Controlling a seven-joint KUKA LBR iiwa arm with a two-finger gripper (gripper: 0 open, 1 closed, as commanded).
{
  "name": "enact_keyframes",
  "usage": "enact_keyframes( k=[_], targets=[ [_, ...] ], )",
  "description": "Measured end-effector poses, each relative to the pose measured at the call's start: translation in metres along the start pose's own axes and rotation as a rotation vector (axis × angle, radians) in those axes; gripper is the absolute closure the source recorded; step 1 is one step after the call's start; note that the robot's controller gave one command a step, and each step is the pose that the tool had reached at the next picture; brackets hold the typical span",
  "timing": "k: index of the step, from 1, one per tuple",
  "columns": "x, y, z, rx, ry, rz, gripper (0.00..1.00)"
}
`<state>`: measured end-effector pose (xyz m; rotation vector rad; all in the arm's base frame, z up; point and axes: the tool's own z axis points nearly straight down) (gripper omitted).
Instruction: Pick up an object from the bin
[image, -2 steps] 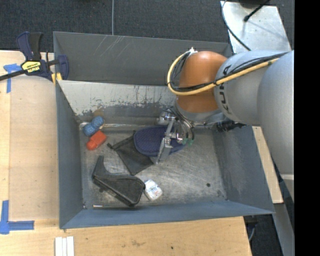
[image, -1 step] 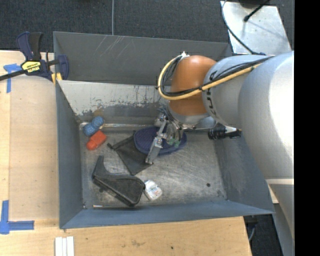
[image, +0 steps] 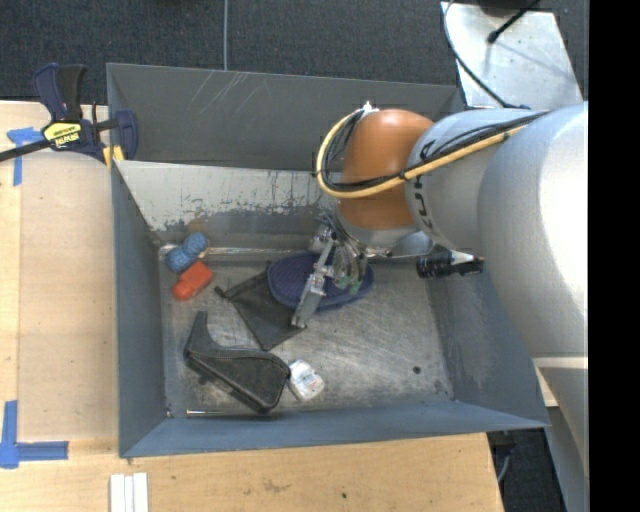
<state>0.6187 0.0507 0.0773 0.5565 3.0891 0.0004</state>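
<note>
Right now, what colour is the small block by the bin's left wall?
The small block is orange-red, shown best in the camera view.

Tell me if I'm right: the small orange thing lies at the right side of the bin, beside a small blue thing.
Not quite: the camera view shows the small orange thing at the left side of the bin, beside the small blue thing.

Reaching in from the right with arm (image: 520, 210) angled downward, orange wrist cover (image: 385, 165) uppermost, gripper (image: 308, 300) low and tilted left.
</note>
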Motion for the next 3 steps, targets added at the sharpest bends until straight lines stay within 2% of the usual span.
enact_keyframes(
  k=[1,3],
  targets=[
    [-0.003,0.0,-0.002,-0.003,-0.011,0.001,1.0],
    [-0.009,0.001,-0.127,-0.004,-0.008,-0.004,1.0]
  ],
)
